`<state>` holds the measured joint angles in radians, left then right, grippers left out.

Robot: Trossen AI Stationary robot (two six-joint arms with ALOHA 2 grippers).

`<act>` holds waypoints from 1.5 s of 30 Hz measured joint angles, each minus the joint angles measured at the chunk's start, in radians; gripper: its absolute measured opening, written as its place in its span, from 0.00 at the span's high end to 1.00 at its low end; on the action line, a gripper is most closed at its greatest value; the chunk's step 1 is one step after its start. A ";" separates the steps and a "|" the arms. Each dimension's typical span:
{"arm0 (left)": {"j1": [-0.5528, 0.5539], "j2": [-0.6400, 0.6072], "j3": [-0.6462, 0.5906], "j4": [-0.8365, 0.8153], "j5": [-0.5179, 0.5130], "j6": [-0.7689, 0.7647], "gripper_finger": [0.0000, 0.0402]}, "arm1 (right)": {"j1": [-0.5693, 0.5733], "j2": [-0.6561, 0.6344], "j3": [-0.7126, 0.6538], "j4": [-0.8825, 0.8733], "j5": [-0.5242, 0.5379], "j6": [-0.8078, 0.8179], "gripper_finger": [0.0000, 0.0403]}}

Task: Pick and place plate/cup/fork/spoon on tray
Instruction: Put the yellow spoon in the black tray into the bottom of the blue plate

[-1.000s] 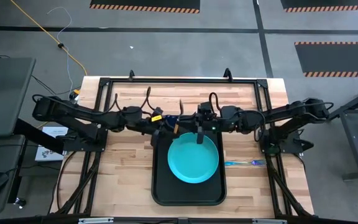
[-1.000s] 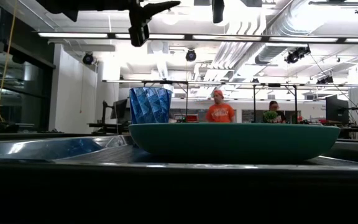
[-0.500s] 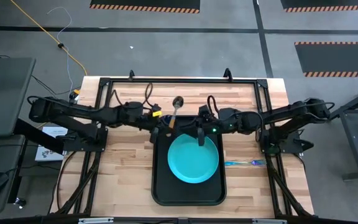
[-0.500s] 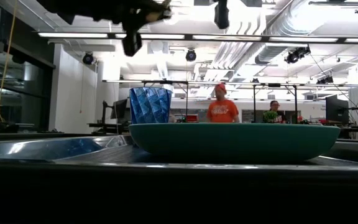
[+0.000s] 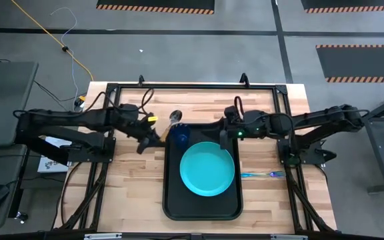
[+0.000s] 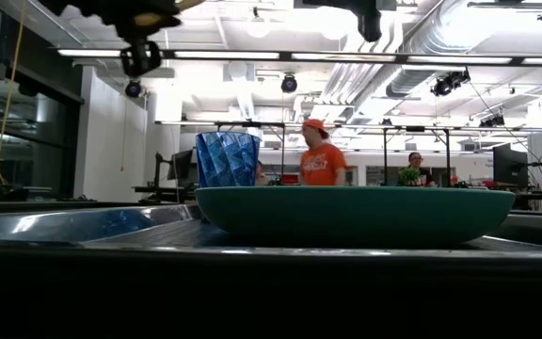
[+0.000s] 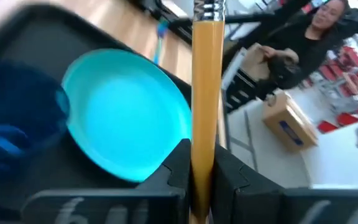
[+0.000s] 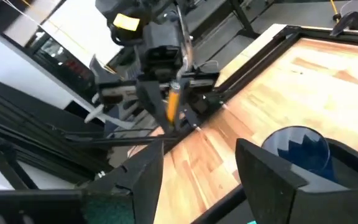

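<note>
The black tray (image 5: 172, 200) lies in the middle of the table. The teal plate (image 5: 207, 169) rests flat in it, and the dark-blue cup (image 5: 181, 135) stands upright in its far left corner. Both also show in the low view, the plate (image 6: 356, 212) and the cup (image 6: 227, 158). My left gripper (image 5: 155, 136) is just left of the tray's far left corner, shut on the spoon (image 5: 172, 120). My right gripper (image 5: 224, 137) hovers open and empty over the tray's far edge, beside the plate. The light-blue fork (image 5: 262, 175) lies flat on the table right of the tray. My left gripper pinches the spoon's orange-tan handle (image 7: 202, 143) between its two fingers (image 7: 180, 171). The handle runs out past the fingertips to the metal neck (image 7: 207, 9). The silver bowl (image 5: 175, 117) points toward the table's far edge. The spoon is lifted clear of the table.
A black metal frame (image 5: 192, 87) runs along the table's far edge and down both sides. Bare wood lies left of the tray (image 5: 132, 187). People stand in the room beyond the table, one in an orange shirt (image 6: 315, 165).
My left gripper has shut on the spoon's handle and carried it from over the tray's far left corner toward the table's left edge. The spoon has turned with it. My right gripper has gone a little toward the table's right and far edges.
</note>
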<state>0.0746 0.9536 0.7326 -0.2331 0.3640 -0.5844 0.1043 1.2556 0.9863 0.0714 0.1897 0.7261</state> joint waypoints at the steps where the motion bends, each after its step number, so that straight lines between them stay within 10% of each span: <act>1: -0.007 -0.007 0.000 -0.009 0.013 -0.015 0.96 | 0.000 0.000 0.000 -0.001 0.002 -0.001 0.52; 12: -0.133 0.082 0.020 -0.047 0.072 -0.197 0.96 | -0.047 0.066 0.025 0.014 -0.065 -0.098 0.52; 45: -0.160 0.378 0.095 -0.006 -0.031 0.092 0.96 | -0.028 0.264 0.224 -0.325 -0.169 -0.120 0.59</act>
<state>-0.0856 1.3315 0.8272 -0.2388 0.3327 -0.4922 0.0760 1.5193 1.2102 -0.2535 0.0211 0.6056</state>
